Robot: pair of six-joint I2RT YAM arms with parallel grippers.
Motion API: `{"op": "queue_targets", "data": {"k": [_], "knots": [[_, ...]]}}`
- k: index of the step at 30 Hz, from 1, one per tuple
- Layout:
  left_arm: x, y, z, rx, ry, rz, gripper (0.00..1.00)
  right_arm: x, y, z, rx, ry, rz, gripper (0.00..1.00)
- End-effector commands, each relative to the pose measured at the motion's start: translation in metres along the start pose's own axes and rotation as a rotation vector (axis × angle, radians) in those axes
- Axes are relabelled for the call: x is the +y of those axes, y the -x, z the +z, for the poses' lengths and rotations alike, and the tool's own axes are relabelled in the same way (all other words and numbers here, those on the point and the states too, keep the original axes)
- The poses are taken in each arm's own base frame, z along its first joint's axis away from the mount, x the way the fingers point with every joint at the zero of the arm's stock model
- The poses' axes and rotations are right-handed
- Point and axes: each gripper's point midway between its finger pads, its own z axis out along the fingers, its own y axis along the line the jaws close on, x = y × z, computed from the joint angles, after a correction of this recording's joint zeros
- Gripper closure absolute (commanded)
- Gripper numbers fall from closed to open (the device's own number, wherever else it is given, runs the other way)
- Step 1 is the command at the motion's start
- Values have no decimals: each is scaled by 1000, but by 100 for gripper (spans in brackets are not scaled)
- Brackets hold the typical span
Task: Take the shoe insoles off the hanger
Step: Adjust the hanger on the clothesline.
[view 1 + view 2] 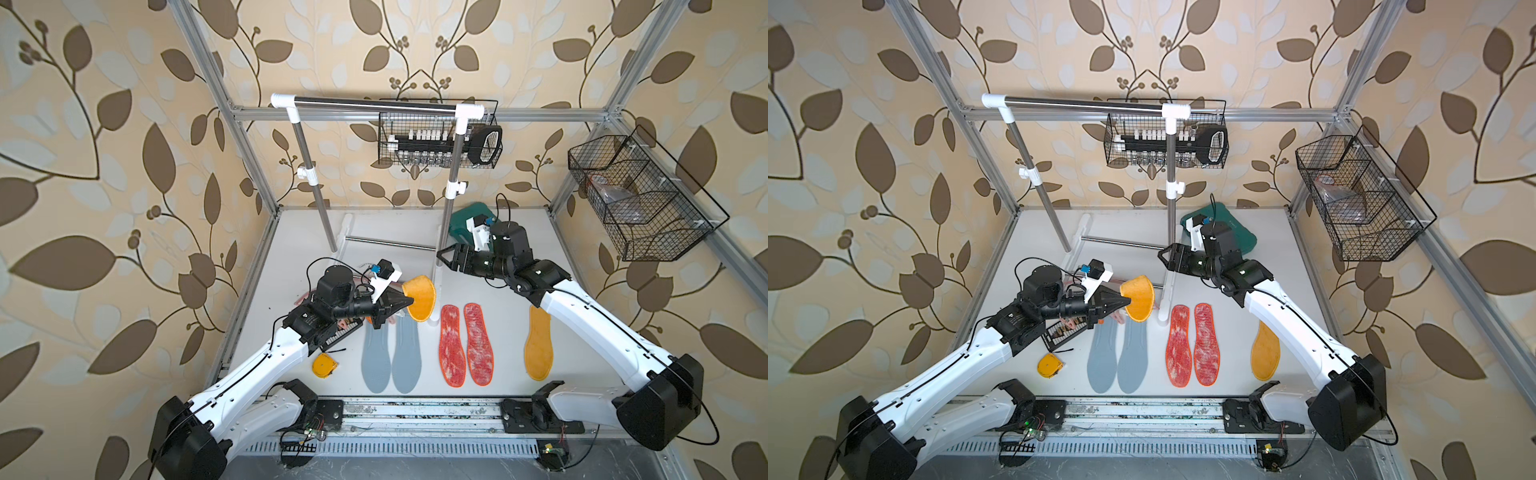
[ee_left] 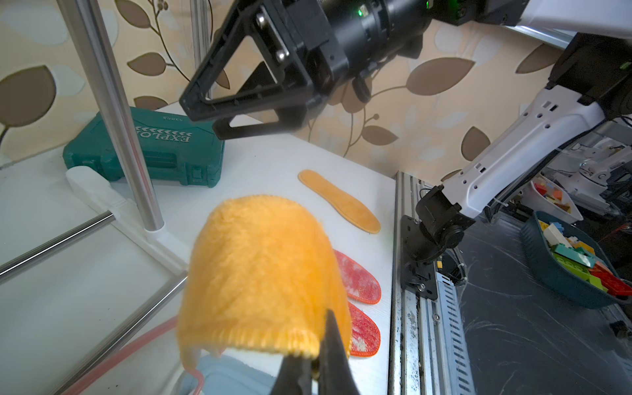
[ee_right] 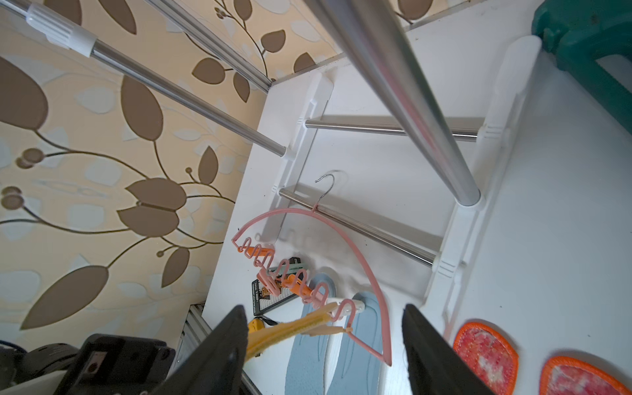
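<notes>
Mustard insole sits pinched between left fingers.

Mustard insole in front of the pink hanger end shows between wide-apart fingers

table: five insoles flat, tape measure, green case, rack feet

Fuzzy cloth insole, glossy steel rack pole
</notes>
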Motion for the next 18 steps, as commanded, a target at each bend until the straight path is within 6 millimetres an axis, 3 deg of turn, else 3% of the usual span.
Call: {"op": "queue_targets", "data": {"k": [1, 5, 8, 12, 18], "knots": [[-4, 27, -4, -41, 6, 7, 100, -22, -9, -5, -3, -104, 94, 29], [-4, 26, -2, -20, 1, -83, 100, -37, -32, 4, 84, -154, 227, 29], [-10, 30, -3, -20, -30, -115, 100, -35, -37, 7, 106, -131, 245, 27], [-15, 36, -7, -26, -39, -129, 100, -49, -44, 9, 101, -186, 328, 28], [-21, 34, -9, -2, -64, -163, 100, -47, -63, 21, 149, -132, 563, 28]]}}
